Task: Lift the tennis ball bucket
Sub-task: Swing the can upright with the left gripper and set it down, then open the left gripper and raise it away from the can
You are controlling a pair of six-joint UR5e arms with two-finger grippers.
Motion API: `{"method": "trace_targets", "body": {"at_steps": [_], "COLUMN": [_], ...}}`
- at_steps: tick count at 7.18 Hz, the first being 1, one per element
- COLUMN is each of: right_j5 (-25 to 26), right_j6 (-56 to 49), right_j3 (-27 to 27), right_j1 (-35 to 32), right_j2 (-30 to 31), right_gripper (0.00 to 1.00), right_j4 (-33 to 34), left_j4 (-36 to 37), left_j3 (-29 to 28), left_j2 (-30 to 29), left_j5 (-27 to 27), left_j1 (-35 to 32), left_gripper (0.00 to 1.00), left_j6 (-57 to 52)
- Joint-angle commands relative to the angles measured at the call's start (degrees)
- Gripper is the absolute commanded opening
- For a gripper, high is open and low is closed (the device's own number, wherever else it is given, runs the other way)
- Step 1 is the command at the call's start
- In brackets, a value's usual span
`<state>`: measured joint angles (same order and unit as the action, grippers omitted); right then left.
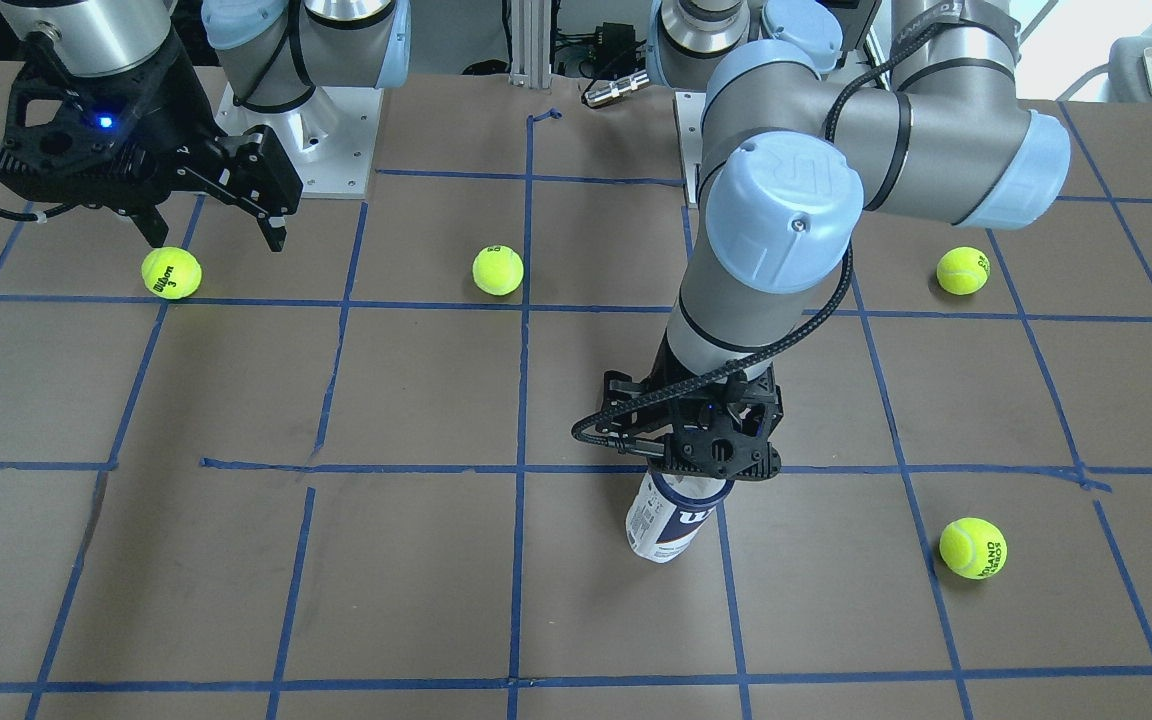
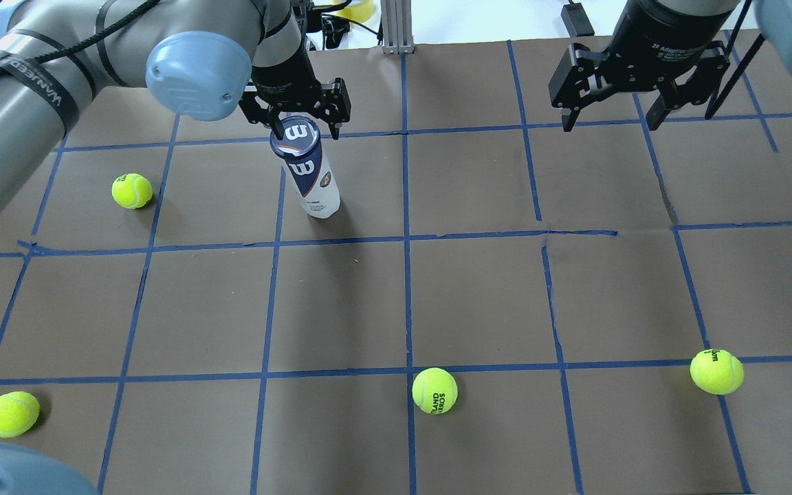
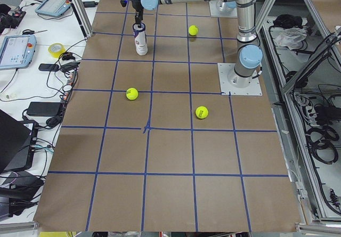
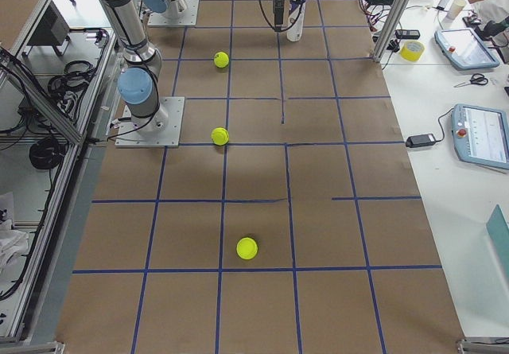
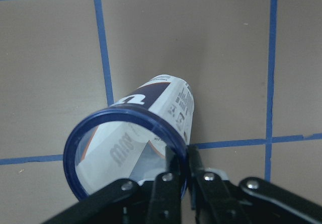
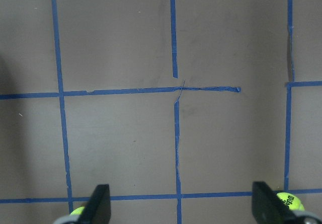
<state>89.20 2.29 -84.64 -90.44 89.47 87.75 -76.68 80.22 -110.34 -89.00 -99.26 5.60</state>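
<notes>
The tennis ball bucket point(image 2: 313, 182) is a slim white can with a navy band and an open blue rim, upright at the far left of the table. It also shows in the front view point(image 1: 671, 525) and the left wrist view point(image 5: 166, 103). My left gripper point(image 2: 298, 124) is above it and opening at its rim, one finger inside and one outside point(image 5: 187, 158). Its base is at or just above the paper; I cannot tell whether it touches. My right gripper point(image 2: 609, 124) is open and empty, held above the table at the far right point(image 6: 182, 209).
Several yellow-green tennis balls lie on the brown, blue-taped table point(image 2: 478, 295): one left of the can point(image 2: 132, 190), one at the near left point(image 2: 12, 414), one at the near middle point(image 2: 434, 390), one at the near right point(image 2: 716, 371).
</notes>
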Motion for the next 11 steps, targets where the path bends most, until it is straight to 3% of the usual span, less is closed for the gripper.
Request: {"method": "trace_targets", "body": {"at_steps": [1,3,5,6,8,11], "right_j5": [0.01,0.01,-0.08,-0.08,-0.08,-0.08], "right_j6": [0.00,0.00,0.00,0.00,0.00,0.00], "right_j3": [0.00,0.00,0.00,0.00,0.00,0.00], "right_j1": [0.00,0.00,0.00,0.00,0.00,0.00], "right_j2": [0.00,0.00,0.00,0.00,0.00,0.00], "right_gripper": [1.00,1.00,1.00,1.00,1.00,1.00], "right_j4": [0.05,0.05,0.05,0.05,0.05,0.05], "left_j4": [-2.60,-3.56,-9.08,-10.93,-12.88,-15.60], "left_j3": [-0.85,-1.03,-0.77,-0.16,2.38,4.07], "left_j2": [2.93,5.91,9.60,11.71,15.50,18.67], "left_j5": [-0.39,-0.30,0.05,2.32,1.82,0.32], "left_j1": [-0.06,2.03,6.68,9.93,14.24,15.67], "left_gripper": [1.00,1.00,1.00,1.00,1.00,1.00], "left_j6": [-0.24,-1.82,-5.95,-6.22,-13.21,-13.78]}}
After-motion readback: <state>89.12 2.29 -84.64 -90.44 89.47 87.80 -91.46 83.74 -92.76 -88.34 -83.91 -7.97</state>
